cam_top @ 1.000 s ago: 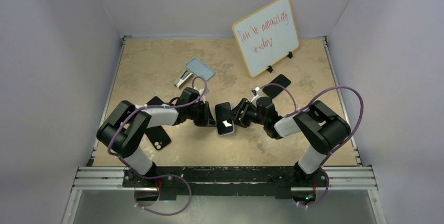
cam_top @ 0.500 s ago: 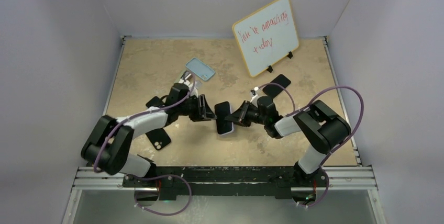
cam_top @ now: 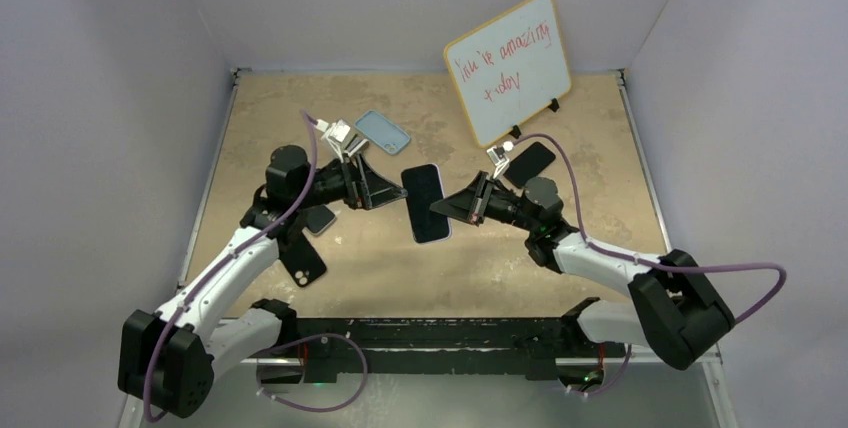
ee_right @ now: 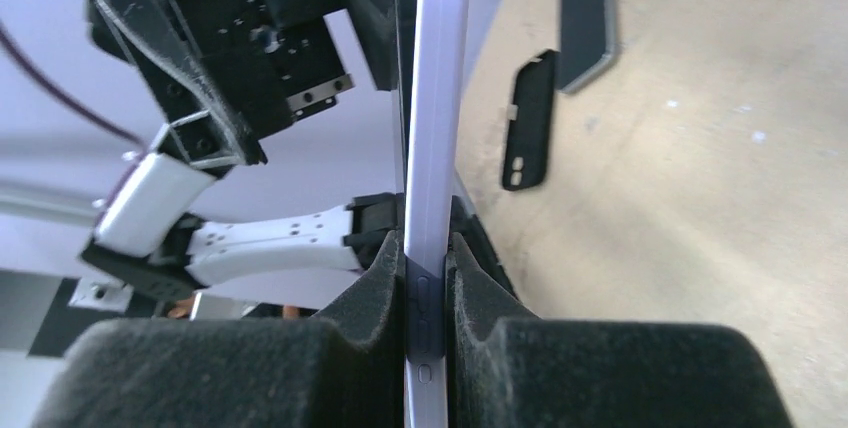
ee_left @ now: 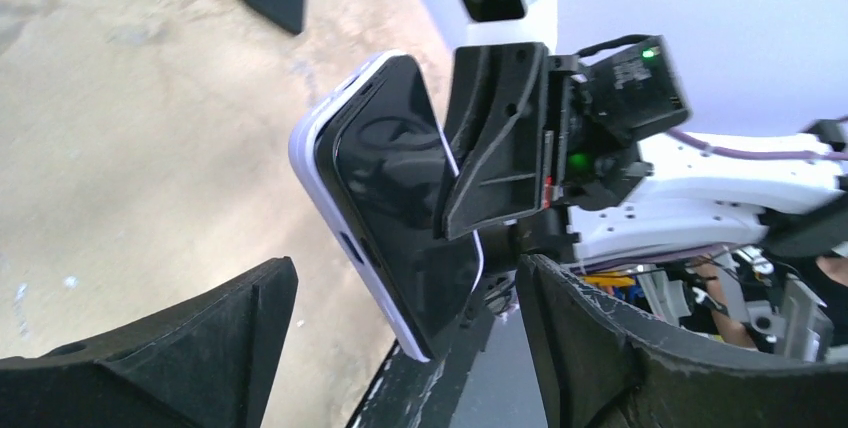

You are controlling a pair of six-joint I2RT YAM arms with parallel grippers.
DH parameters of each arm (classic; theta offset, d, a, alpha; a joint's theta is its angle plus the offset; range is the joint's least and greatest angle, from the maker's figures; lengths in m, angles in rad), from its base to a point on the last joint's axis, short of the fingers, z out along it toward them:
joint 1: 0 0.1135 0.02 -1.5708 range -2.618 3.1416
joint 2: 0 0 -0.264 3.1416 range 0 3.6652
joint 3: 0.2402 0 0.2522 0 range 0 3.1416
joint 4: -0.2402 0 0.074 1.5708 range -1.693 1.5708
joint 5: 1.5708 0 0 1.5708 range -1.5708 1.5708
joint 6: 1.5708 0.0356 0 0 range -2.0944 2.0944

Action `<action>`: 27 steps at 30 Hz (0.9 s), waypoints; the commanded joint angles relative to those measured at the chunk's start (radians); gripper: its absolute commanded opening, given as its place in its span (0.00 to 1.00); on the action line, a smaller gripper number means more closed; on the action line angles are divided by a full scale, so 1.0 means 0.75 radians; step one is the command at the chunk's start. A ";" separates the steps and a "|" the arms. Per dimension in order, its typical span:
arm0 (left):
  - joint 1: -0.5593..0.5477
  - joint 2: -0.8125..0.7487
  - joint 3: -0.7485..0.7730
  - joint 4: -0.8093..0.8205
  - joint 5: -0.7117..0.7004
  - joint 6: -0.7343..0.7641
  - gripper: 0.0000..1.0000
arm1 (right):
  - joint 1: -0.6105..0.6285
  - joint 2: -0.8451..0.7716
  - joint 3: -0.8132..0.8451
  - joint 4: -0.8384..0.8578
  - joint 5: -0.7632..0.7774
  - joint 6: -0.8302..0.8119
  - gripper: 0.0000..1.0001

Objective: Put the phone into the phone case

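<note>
A: Now, first entry: phone (cam_top: 426, 204). Where is it?
B: It is lifted off the surface (cam_top: 500, 268), between the two sets of fingers. The dark screen side is turned toward the left fingers (ee_left: 230, 338).

A: Right fingers (ee_right: 370, 348), condition?
B: They are clamped on the phone. One pad presses each face near the middle, by the side buttons, and the pale long edge runs out beyond the tips.

A: Left fingers?
B: Spread apart. The phone sits just beyond their tips, in line with the gap. In the left wrist view there is a small gap to each finger, so they are not gripping it.

A: Black phone case (cam_top: 303, 263)?
B: It lies flat on the surface, well apart from the phone, behind the left fingers and beside that arm. A second dark piece (cam_top: 318, 218) is just beside it, partly under the arm. I cannot tell what it is.

A: Remaining stock?
B: A pale blue slab (cam_top: 382, 131) lies near the left fingers on the far side, a dark slab (cam_top: 528, 163) lies beyond the right fingers, and a whiteboard (cam_top: 508, 68) with red writing stands behind that.
</note>
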State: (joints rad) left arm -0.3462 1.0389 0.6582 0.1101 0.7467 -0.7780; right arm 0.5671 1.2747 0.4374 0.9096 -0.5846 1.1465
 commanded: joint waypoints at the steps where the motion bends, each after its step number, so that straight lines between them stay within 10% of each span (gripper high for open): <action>1: 0.010 -0.103 -0.021 0.305 0.131 -0.158 0.85 | -0.003 -0.130 0.002 0.286 -0.113 0.113 0.00; 13: 0.010 0.000 -0.207 1.206 0.218 -0.653 0.83 | -0.001 -0.256 0.034 0.384 -0.177 0.217 0.00; 27: -0.004 0.213 -0.230 1.593 0.174 -0.867 0.59 | 0.006 -0.182 0.015 0.470 -0.207 0.258 0.00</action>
State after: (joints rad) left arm -0.3466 1.1797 0.4774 1.1782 0.8864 -1.3888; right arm 0.5678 1.1374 0.4316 1.1450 -0.7280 1.3273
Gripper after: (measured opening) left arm 0.619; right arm 0.121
